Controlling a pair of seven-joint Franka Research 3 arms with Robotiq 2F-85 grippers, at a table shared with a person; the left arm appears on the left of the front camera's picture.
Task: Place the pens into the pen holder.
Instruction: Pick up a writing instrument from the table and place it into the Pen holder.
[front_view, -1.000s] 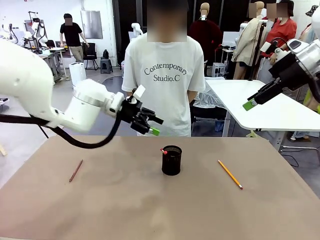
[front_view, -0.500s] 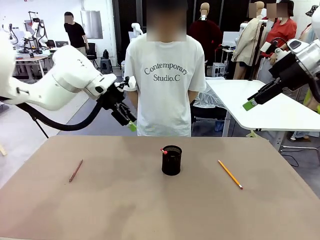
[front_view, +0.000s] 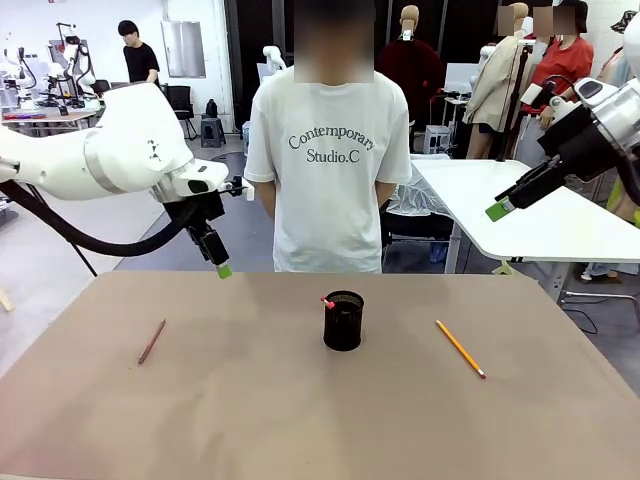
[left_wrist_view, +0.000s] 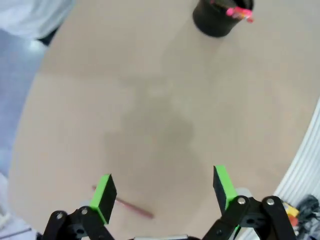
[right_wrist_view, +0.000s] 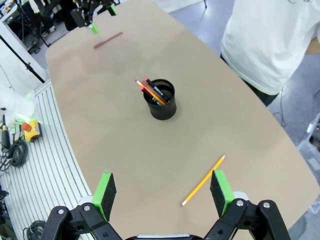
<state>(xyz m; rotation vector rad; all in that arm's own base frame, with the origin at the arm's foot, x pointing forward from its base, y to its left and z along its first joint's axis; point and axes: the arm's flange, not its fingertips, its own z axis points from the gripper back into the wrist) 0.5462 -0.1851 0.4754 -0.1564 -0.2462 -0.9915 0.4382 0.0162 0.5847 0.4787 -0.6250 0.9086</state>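
We see the brown desk (front_view: 300, 420) spread wide, with a person (front_view: 330, 150) in white standing at its far edge. The left tool (left_wrist_view: 164, 190) hangs above the desk's far left part, pointing down, its green pads (left_wrist_view: 104, 192) wide apart and holding nothing. The right tool (right_wrist_view: 162, 192) sits high off to the right, jaws spread wide and empty too. Near the middle of the desk stands the pen holder (front_view: 343, 322), upright. The orange-yellow pencil (front_view: 460, 348) lies flat to its right. The reddish-brown pencil (front_view: 152, 341) lies flat well off to its left, below the left tool. The black pen (front_view: 327, 299) leans inside the holder, red end poking over the rim.
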